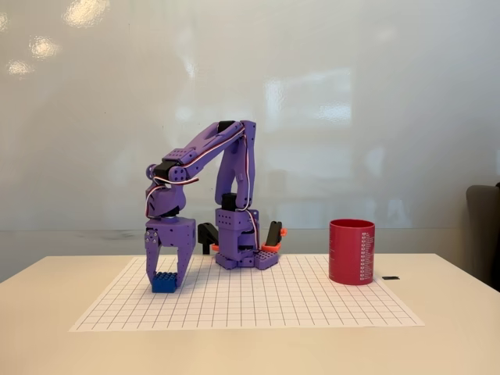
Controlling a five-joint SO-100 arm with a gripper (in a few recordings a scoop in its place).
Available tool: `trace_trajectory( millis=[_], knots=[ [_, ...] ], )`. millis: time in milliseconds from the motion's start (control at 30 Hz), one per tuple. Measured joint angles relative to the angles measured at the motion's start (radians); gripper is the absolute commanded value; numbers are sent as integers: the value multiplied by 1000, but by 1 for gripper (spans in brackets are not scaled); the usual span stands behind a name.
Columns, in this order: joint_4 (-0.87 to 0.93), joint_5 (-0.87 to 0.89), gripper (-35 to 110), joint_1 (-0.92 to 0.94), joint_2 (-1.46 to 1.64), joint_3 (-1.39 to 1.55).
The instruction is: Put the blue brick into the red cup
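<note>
The small blue brick (163, 283) rests on the gridded white mat (258, 301) at the left. My purple gripper (166, 280) points straight down over it, one finger on each side of the brick, tips at mat level. The jaws look close against the brick's sides, but whether they press on it cannot be made out. The red cup (351, 251) stands upright at the mat's right side, white marks facing the camera, far to the right of the gripper.
The arm's purple base (246, 254) with orange clamps sits at the mat's back middle. A small black object (391, 278) lies on the table just right of the cup. A dark chair (484, 234) is at the right edge.
</note>
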Motion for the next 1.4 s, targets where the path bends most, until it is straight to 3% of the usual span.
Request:
trace_trajectory(
  millis=[200, 500, 667, 867, 1400],
  knots=[
    [58, -66, -1, 55, 0, -84],
    [336, -276, -1, 133, 101, -528],
    [310, -259, -1, 72, 189, -699],
    [279, -241, -1, -198, 302, -802],
    [408, -311, -1, -1267, 380, -844]
  ],
)
